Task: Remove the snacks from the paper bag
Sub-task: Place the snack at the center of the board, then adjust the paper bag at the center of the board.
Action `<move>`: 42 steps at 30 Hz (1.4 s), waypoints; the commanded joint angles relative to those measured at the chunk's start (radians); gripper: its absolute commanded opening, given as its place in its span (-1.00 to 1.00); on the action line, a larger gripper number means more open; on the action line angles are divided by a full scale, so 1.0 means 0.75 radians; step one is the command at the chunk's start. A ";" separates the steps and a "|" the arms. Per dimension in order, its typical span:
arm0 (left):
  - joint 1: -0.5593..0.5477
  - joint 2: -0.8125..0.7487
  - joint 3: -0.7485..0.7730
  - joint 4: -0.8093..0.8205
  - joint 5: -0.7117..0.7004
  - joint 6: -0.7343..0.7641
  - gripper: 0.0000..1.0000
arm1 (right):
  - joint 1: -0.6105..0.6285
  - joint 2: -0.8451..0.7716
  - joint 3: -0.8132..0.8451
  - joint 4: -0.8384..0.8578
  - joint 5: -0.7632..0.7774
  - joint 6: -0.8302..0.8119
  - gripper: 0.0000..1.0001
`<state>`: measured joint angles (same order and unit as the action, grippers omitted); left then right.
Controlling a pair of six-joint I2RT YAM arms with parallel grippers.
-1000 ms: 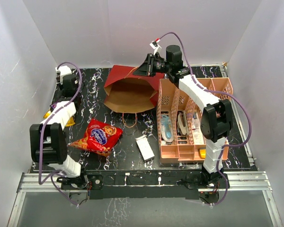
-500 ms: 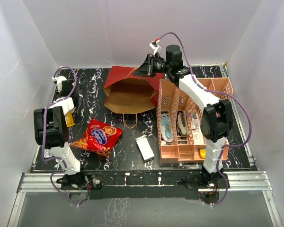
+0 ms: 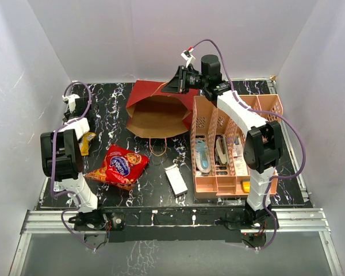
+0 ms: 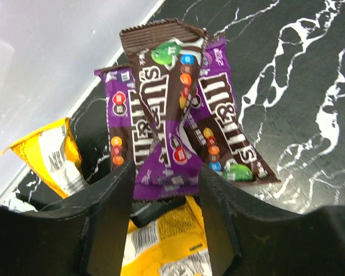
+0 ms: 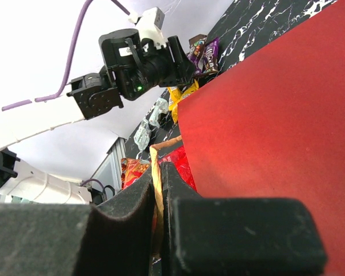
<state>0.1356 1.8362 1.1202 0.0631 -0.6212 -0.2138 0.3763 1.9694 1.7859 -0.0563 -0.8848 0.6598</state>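
Note:
The dark red paper bag (image 3: 155, 106) lies on its side, its brown mouth facing the near edge. My right gripper (image 3: 171, 85) is shut on its tan cord handle (image 5: 156, 172) at the bag's far right top; the red wall (image 5: 264, 115) fills the right wrist view. My left gripper (image 4: 164, 201) is open and empty at the far left (image 3: 75, 110), above three purple packets (image 4: 161, 115) and orange-yellow packets (image 4: 167, 241). An orange-yellow packet (image 3: 86, 142) lies by the left edge. The large red snack bag (image 3: 118, 165) lies on the table, near left. Clear wrappers (image 5: 144, 129) show beside the left arm.
A pink slotted rack (image 3: 230, 144) with stationery stands right of the bag, touching it. A small white box (image 3: 175, 179) lies between the red snack bag and the rack. The bag's other cord handle (image 3: 157, 145) lies loose before its mouth. White walls enclose the table.
The left arm has stretched out a little, its elbow moved away from the near edge, and its gripper has shifted slightly. An orange-yellow packet still shows by the left edge. The right arm has not moved.

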 commanded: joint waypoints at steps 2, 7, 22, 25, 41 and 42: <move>-0.005 -0.272 0.040 -0.101 0.232 -0.147 0.04 | 0.009 -0.082 0.028 0.031 0.004 -0.012 -0.85; -0.066 -0.492 -0.015 -0.103 0.493 -0.295 0.18 | 0.011 -0.074 0.035 0.044 0.007 -0.004 -0.85; -0.266 -1.072 -0.516 -0.117 1.192 -0.555 0.24 | 0.009 -0.078 0.083 0.084 0.071 0.019 -0.85; -0.322 -1.118 -0.633 0.076 1.296 -0.637 0.24 | 0.008 -0.098 0.030 0.189 0.071 0.081 -0.85; -0.767 -0.930 -0.791 0.379 0.922 -0.913 0.39 | 0.009 -0.106 0.043 0.202 0.084 0.085 -0.85; -0.795 -0.938 -0.799 0.365 0.866 -0.919 0.40 | 0.008 -0.104 0.046 0.202 0.083 0.085 -0.85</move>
<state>-0.3847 1.1667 0.5365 0.3435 0.2413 -0.8837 0.3798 1.9625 1.8023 0.0280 -0.8314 0.7177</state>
